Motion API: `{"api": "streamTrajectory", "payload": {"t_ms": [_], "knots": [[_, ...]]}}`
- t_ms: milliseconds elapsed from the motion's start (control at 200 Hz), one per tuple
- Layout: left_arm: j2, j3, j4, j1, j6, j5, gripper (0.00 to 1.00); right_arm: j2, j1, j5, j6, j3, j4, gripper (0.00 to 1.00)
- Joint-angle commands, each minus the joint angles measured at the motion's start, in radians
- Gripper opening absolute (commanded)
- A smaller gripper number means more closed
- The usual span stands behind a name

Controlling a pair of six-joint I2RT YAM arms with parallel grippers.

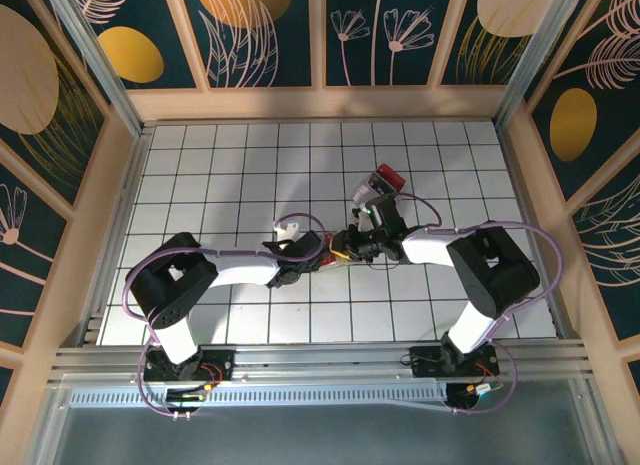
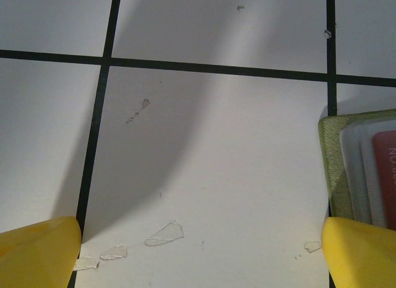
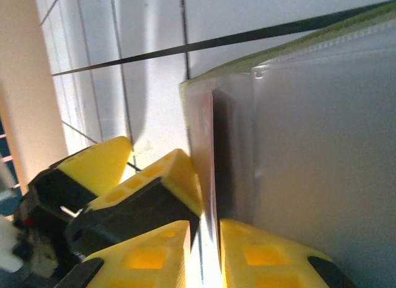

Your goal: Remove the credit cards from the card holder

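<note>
The card holder (image 2: 337, 158) lies on the white gridded table, its yellow-green rim and clear sleeves at the right edge of the left wrist view. A red credit card (image 2: 387, 176) sits in a sleeve. My left gripper (image 2: 198, 257) is open, with bare table between its fingers and its right fingertip (image 2: 362, 251) against the holder's near corner. In the right wrist view the holder (image 3: 278, 60) stands close, and a thin credit card (image 3: 207, 145) sticks out edge-on from its sleeve (image 3: 328, 145). My right gripper (image 3: 210, 238) is closing on that card. Both grippers (image 1: 305, 260) (image 1: 345, 247) meet at the table's middle.
A red object (image 1: 388, 177) and a grey one (image 1: 365, 195) lie just behind the right gripper. A small white camera mount sits on the left gripper. Wooden walls (image 1: 120, 185) ring the table. The left gripper's yellow fingers (image 3: 154, 183) press close beside the right one.
</note>
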Motion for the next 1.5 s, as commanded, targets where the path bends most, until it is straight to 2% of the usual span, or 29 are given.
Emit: {"api": "streamTrajectory", "payload": {"t_ms": [0,225,260,505,886,1126,1496], "knots": [[0.047,-0.043,-0.123,0.004,0.010,0.028,0.99,-0.053,-0.007,-0.047,-0.013,-0.014,0.059,0.19],[0.050,-0.043,-0.124,0.003,0.011,0.031,0.99,-0.062,-0.006,-0.036,-0.014,-0.026,0.047,0.17],[0.049,-0.043,-0.124,0.003,0.011,0.030,0.99,-0.064,-0.035,-0.032,-0.016,-0.028,0.040,0.17],[0.053,-0.043,-0.124,0.003,0.010,0.033,0.99,-0.076,-0.059,-0.022,-0.019,-0.046,0.030,0.16],[0.065,-0.032,-0.126,0.003,0.016,0.037,0.99,-0.056,-0.061,-0.032,-0.016,-0.037,0.039,0.15],[0.067,-0.029,-0.126,0.003,0.017,0.037,0.99,-0.013,-0.060,0.040,-0.070,-0.020,-0.051,0.21],[0.070,-0.032,-0.120,0.003,0.013,0.041,0.99,0.019,-0.055,-0.010,-0.053,-0.034,0.023,0.23]]}}
